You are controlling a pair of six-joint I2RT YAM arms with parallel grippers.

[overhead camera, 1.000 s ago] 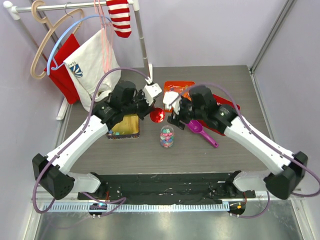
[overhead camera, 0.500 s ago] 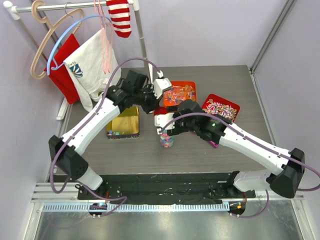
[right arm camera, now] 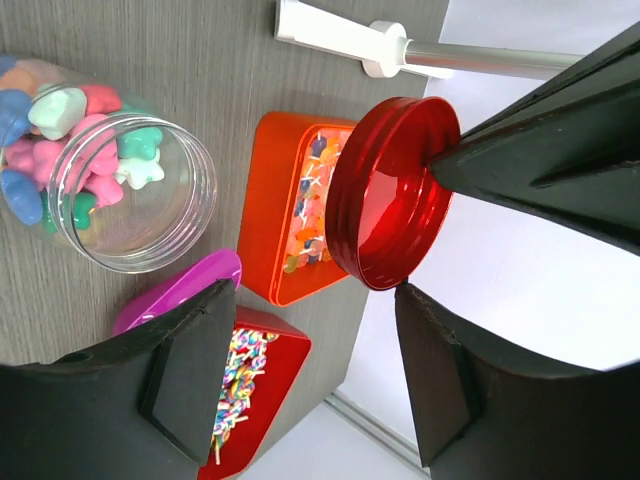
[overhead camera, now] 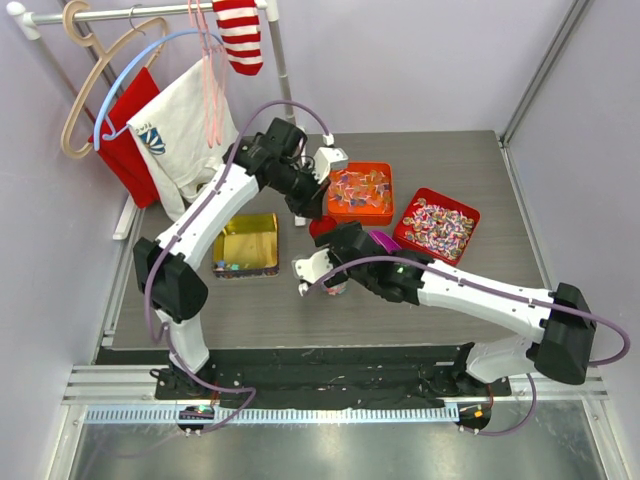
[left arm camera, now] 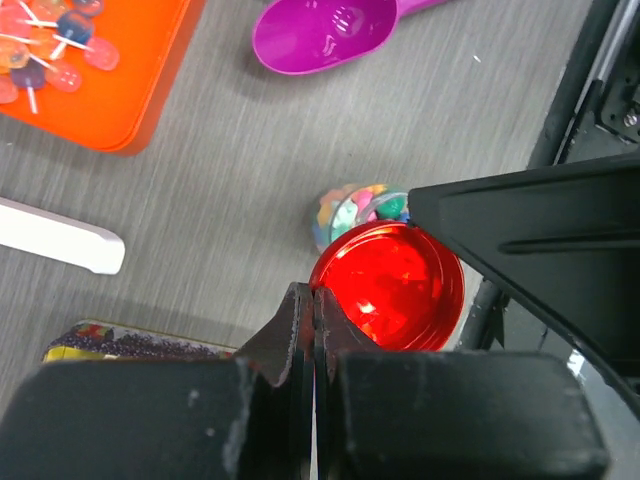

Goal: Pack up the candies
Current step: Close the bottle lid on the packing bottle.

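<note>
Pastel candies (right arm camera: pixel 60 130) fill the bottom of a clear open jar (right arm camera: pixel 130 190), which stands on the table; the jar (overhead camera: pixel 336 287) peeks out beside my right arm. My left gripper (left arm camera: pixel 315 297) is shut on the rim of the red lid (left arm camera: pixel 392 285), holding it in the air above and just behind the jar (left arm camera: pixel 360 205). From above, the red lid (overhead camera: pixel 322 228) hangs below the left gripper (overhead camera: pixel 308 216). My right gripper (right arm camera: pixel 315 295) is open with nothing between its fingers, above and just behind the jar, and looks at the red lid (right arm camera: pixel 390 190).
A purple scoop (overhead camera: pixel 383 240) lies to the right of the jar. The orange tin (overhead camera: pixel 385 205) and the red tin (overhead camera: pixel 405 240) of wrapped sweets stand at the back right. A gold tin (overhead camera: pixel 247 243) is at the left. A clothes rack's white foot (left arm camera: pixel 55 235) is at the back.
The right arm has turned its gripper and lowered it a little. The left arm has turned its gripper a little, keeping the red lid behind the jar.
</note>
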